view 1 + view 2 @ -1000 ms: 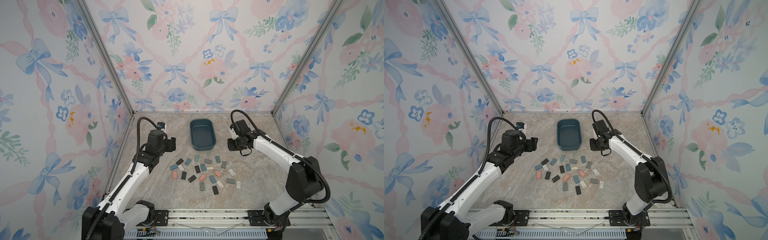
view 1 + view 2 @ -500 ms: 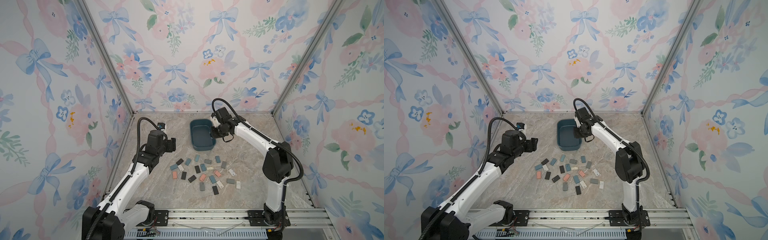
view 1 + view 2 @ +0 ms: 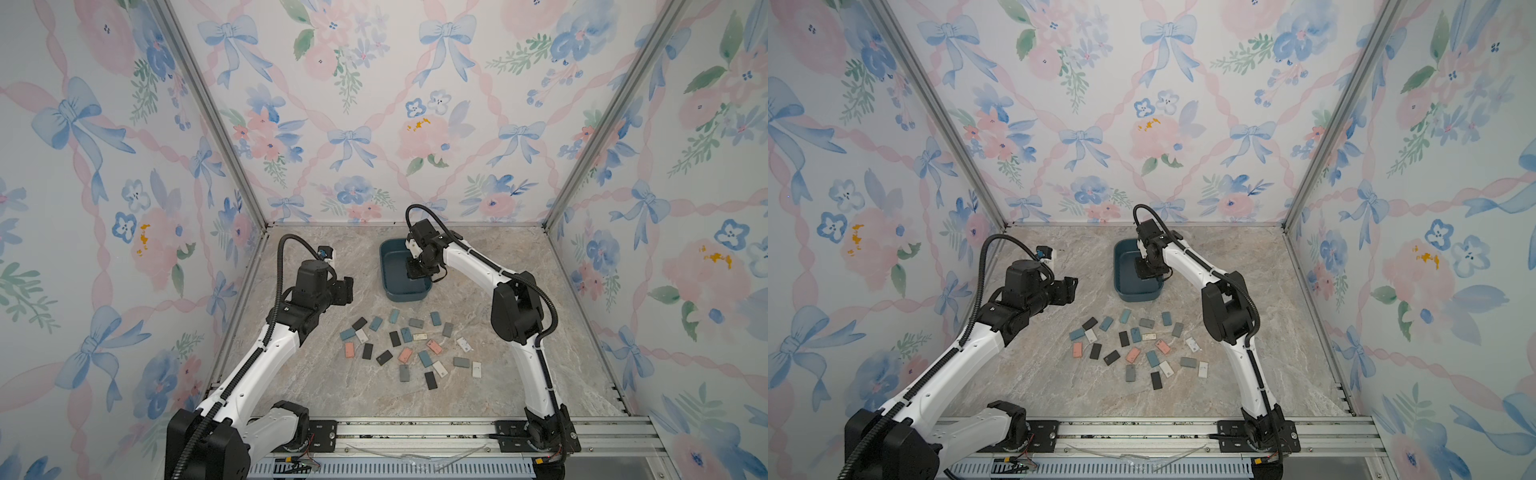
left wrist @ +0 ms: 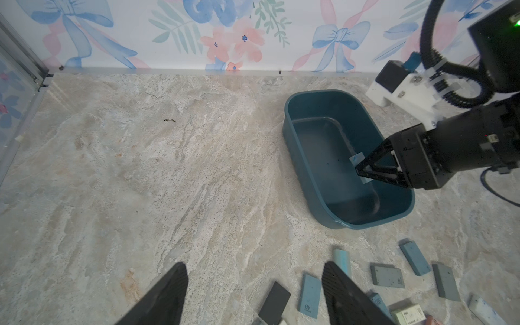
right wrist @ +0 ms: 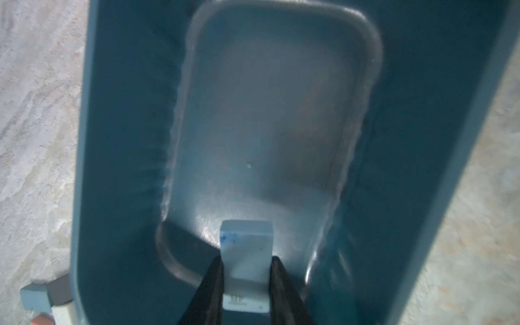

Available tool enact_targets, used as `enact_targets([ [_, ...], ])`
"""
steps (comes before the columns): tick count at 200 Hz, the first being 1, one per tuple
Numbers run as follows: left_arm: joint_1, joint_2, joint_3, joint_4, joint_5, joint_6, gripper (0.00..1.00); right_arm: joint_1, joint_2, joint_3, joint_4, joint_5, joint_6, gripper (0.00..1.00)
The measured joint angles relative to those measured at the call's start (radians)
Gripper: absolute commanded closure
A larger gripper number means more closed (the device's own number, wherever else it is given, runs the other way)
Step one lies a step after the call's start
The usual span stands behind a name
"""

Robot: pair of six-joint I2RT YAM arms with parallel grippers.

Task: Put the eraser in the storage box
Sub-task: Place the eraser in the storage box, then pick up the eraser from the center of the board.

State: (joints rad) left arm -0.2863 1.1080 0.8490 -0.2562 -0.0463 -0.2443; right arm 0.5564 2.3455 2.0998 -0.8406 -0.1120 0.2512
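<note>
**Gripped, inside the walls**

The pale blue rectangular rubber eraser (image 5: 246,247) is clamped between the jaws of my right gripper (image 5: 247,260). It hangs within the dark teal plastic storage box (image 5: 126,140), near one end. My left gripper (image 4: 253,267) stands wide apart above the marble-patterned tabletop (image 3: 332,374), near the scattered loose erasers (image 3: 407,349).
</note>
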Motion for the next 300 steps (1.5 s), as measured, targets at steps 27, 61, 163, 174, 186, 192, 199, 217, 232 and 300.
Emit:
enact_targets([
  [27,0.000,0.002,0.000,0.000,0.003,0.001,0.22,-0.004,0.052,0.047,-0.022,-0.001,0.001,0.71],
  [61,0.000,0.002,0.000,0.000,0.003,0.001,0.23,-0.006,0.077,0.074,-0.036,0.011,0.010,0.70],
  [163,0.002,0.002,0.000,0.000,0.003,0.001,0.23,-0.006,0.105,0.096,-0.068,0.084,0.034,0.65],
  [174,0.002,0.002,0.000,0.000,0.003,0.001,0.23,-0.006,0.111,0.100,-0.072,0.084,0.034,0.65],
  [186,0.002,0.002,0.000,0.000,0.003,0.001,0.23,-0.006,0.115,0.104,-0.077,0.087,0.034,0.65],
  [192,0.002,0.002,0.000,0.000,0.003,0.001,0.23,-0.006,0.116,0.108,-0.080,0.087,0.034,0.65],
  [199,0.002,0.002,0.000,0.000,0.002,0.001,0.23,-0.006,0.116,0.112,-0.083,0.090,0.034,0.64],
  [217,0.002,0.002,0.000,0.000,0.003,0.001,0.23,-0.006,0.116,0.122,-0.084,0.091,0.034,0.63],
  [232,0.002,0.002,0.000,0.000,0.003,0.001,0.23,-0.005,0.116,0.134,-0.086,0.091,0.035,0.61],
  [300,0.002,0.002,0.000,-0.001,0.003,0.027,0.25,0.000,0.074,0.166,-0.090,0.089,0.033,0.58],
])
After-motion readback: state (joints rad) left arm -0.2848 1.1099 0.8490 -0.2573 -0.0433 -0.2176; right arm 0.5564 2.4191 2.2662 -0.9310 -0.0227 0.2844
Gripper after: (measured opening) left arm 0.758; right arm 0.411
